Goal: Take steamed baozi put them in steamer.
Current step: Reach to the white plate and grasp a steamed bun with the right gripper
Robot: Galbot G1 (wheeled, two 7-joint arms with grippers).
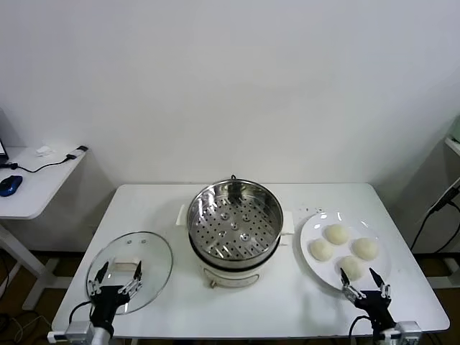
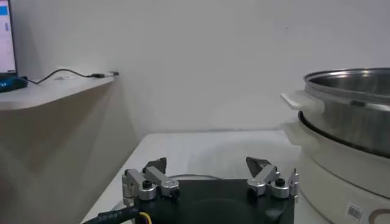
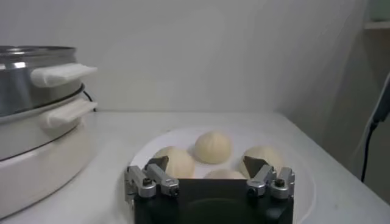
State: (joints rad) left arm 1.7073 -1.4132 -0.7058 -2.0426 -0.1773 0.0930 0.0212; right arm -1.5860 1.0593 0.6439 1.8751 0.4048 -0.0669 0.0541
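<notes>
**Right of the pot, four buns wait on the plate**

Just ahead of the right gripper, jaws wide and empty, four buns sit on a white plate. The steamer stands empty mid-table, to its left. The left gripper, also wide, hangs over the glass lid, farther away. No legible writing.

Four baozi on plate, apparently none inside steamer.

Steamer: polished perforated steel, matt white plastic handles. Lid: clear glass. Steamed baozi: smooth matt dough. Plate: glossy white.
</notes>
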